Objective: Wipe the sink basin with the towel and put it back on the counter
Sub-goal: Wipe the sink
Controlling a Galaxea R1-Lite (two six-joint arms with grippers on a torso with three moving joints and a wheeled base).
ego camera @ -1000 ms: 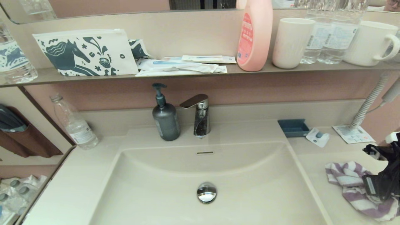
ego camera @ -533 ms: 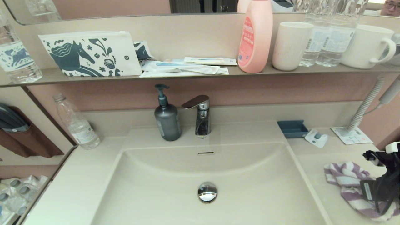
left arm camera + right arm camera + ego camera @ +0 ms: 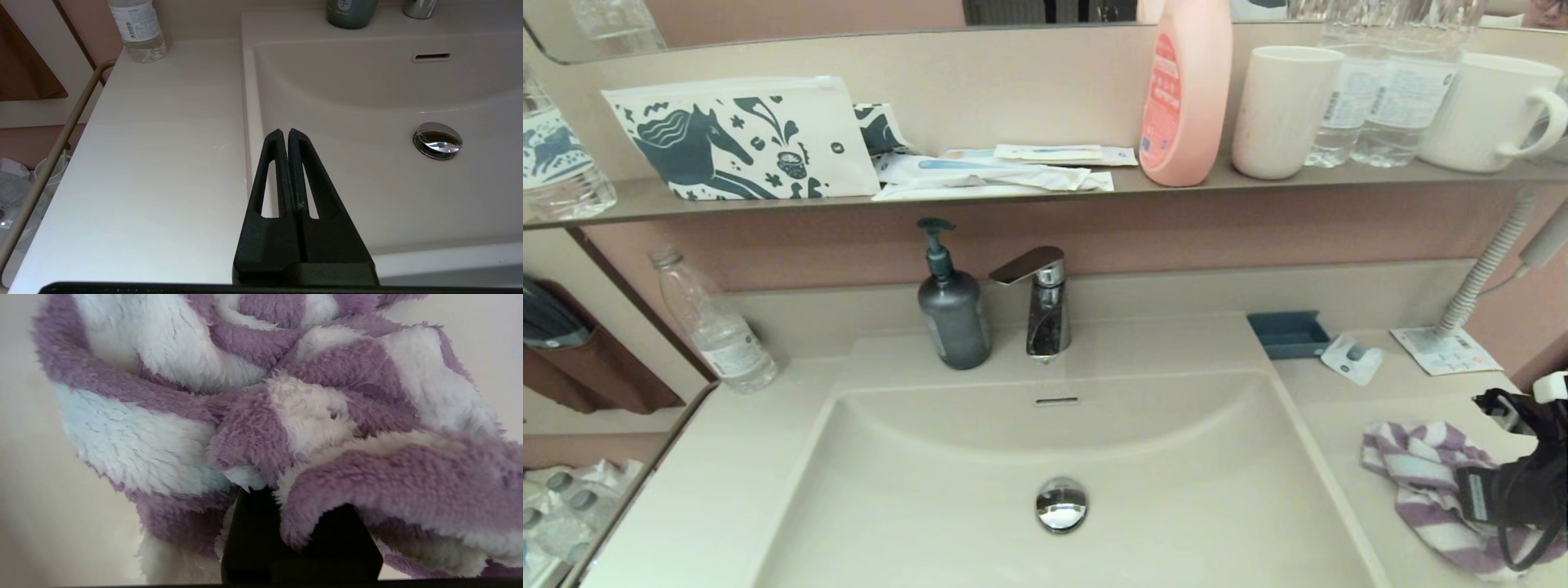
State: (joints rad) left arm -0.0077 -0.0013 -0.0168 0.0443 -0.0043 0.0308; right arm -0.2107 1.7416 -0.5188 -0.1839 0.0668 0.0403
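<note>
The purple-and-white striped towel (image 3: 1417,469) lies crumpled on the cream counter (image 3: 1347,416), to the right of the sink basin (image 3: 947,490). My right gripper (image 3: 1462,494) is pressed into the towel's near right part. In the right wrist view its fingertips are buried in the towel (image 3: 261,416), and a fold is pinched in the right gripper (image 3: 282,486). The basin holds only its chrome drain plug (image 3: 1062,504) and overflow slot (image 3: 1057,401). My left gripper (image 3: 284,132) hangs shut and empty above the basin's left rim.
A grey soap dispenser (image 3: 953,310) and a chrome faucet (image 3: 1041,298) stand behind the basin. A clear bottle (image 3: 715,327) is at the back left. A blue tray (image 3: 1288,333) and a sachet (image 3: 1352,359) lie behind the towel. The shelf (image 3: 1013,196) carries the horse pouch (image 3: 739,139).
My right gripper has sunk lower into the towel, and the cloth has bunched slightly toward the basin. The left arm has not moved.
</note>
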